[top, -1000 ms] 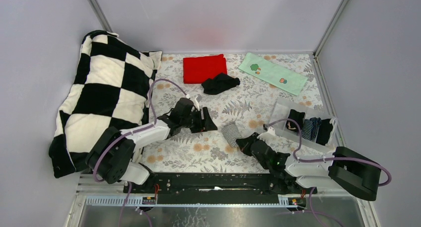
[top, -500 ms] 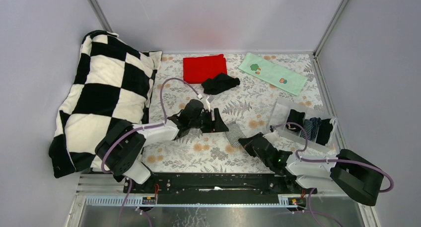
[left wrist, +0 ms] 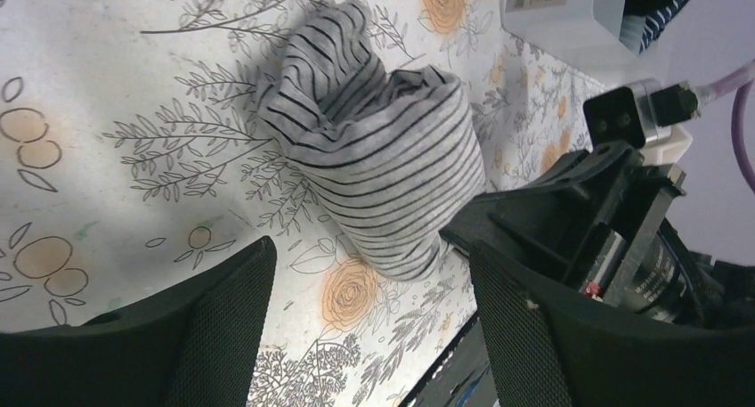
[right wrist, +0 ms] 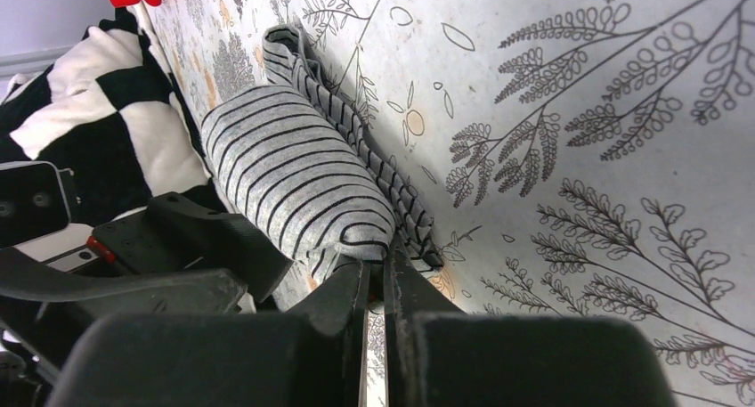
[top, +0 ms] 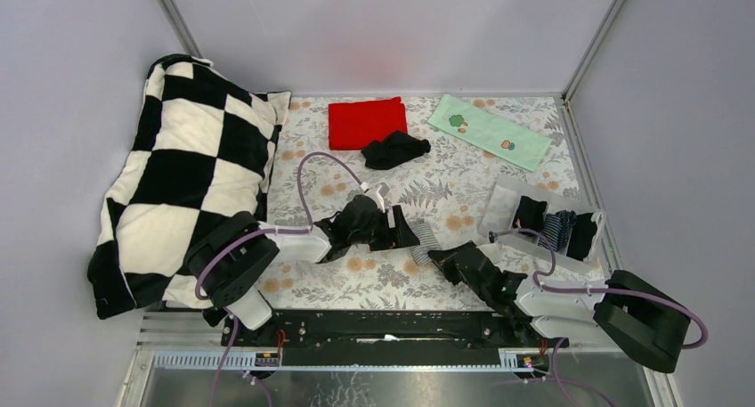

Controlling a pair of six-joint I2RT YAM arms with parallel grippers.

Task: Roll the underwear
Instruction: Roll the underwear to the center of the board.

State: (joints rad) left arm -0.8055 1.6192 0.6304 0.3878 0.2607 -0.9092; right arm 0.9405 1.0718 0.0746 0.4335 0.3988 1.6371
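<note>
Across the middle of the top view I saw the white table sheet printed with grey ferns and orange flowers (top: 463,171). Filling its left side lay the big black-and-white checked soft cushion (top: 191,158). At top centre sat the plain red rectangular cloth (top: 367,122), and to its right the long pale green cloth with small cartoon prints (top: 488,131), lying at a slant. At centre right stood the clear plastic bin (top: 503,202), with dark rolled cloth bundles (top: 556,229) packed side by side in it. A crumpled pair of plain black cloth briefs (top: 394,149) touched the red cloth's lower right corner.

The grey cloth underwear with thin pinstripes (top: 426,238) lay rolled into a stubby bundle on the sheet at lower centre, between the two arms. On my left wrist view the roll (left wrist: 383,175) sat ahead of the fingers of the left gripper (left wrist: 372,247), which stood wide apart and clear of it. On the right wrist view the right gripper (right wrist: 376,269) had its fingers pressed together, their tips against the roll's (right wrist: 294,180) near end; whether any fabric was pinched I could not tell.
</note>
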